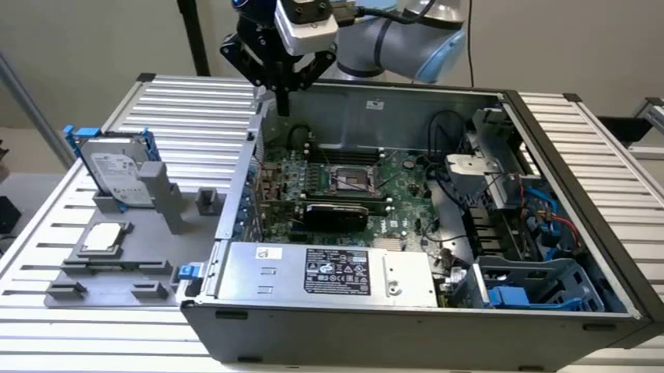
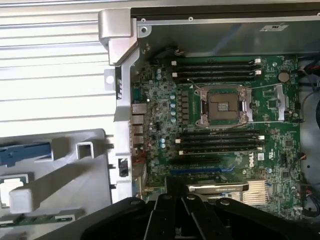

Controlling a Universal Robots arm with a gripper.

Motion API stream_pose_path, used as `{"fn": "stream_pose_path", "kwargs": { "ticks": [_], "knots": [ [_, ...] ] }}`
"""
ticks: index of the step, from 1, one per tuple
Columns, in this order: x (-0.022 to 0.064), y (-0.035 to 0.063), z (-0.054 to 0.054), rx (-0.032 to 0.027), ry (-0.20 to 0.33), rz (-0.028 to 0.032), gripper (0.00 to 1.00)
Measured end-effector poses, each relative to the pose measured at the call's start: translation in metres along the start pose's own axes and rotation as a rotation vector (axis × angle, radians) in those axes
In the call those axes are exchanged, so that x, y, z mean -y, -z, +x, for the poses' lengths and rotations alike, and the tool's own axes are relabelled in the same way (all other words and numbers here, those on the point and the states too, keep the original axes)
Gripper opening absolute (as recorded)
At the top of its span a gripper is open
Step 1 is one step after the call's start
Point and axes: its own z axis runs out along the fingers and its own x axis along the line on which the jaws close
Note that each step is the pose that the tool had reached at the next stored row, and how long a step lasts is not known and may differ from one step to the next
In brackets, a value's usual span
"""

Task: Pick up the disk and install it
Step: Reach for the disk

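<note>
Gripper [image 1: 280, 95] pinched narrow, empty, over open PC case [image 1: 311, 334] back wall. Disk [image 1: 117, 169] upright in grey fixture [image 1: 155, 203], ext view's left, well apart.

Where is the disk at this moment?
On the exterior view's left, the disk stands tilted in the grey holder beside the open computer case, behind the small square chip.

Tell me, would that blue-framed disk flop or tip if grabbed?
Probably stiff: the disk looks like a metal slab, likely heavy for its size. It stands tilted in a grey stand, so a sideways nudge might tip it.
</note>
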Motion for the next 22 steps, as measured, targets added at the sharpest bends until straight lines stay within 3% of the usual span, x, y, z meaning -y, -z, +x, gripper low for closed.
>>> {"fn": "stream_pose_path", "kwargs": {
  "ticks": [22],
  "knots": [
    [-0.0007,0.0005,0.101,-0.0007,0.0,0.0001,0.0]
  ]
}}
